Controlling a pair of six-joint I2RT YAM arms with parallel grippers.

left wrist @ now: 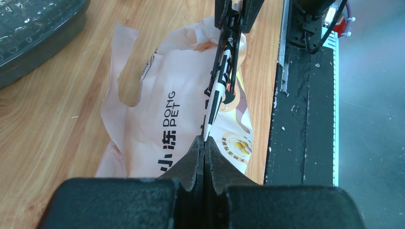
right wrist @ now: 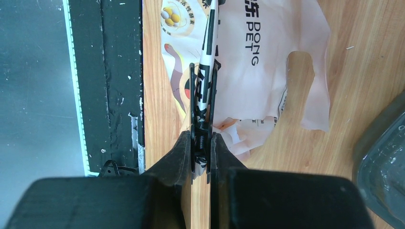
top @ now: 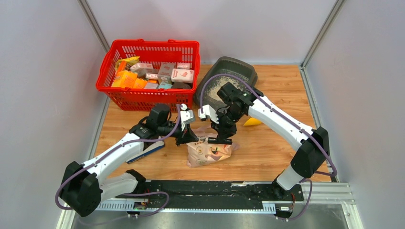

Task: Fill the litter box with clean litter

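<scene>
Both claws are on the job here. My left claw (left wrist: 204, 143) is pressed tight together, nipping the very tip of the long black-and-white spring clip (left wrist: 217, 90). My right claw (right wrist: 200, 139) pinches the sprung handle end of that same clip. It runs straight between the two, over the pink-beige printed plastic bag (left wrist: 162, 100), which lies slumped by the middle of the wooden bench's (top: 277, 95) near edge. Whether the clip bites the bag's top edge, I can't tell. Gripping both ends looks like the way to work the clip open so the bag can pour.

The dark grey shallow plastic litter box (top: 239, 63) sits at the far edge, just right of the red mesh plastic basket (top: 148, 47), handy for a short carry. A patch of pale beige granular litter (top: 216, 86) lies in it, nowhere near full, I'd judge. The yellow plastic scoop (top: 252, 122) lies beside my right arm, untouched.
</scene>
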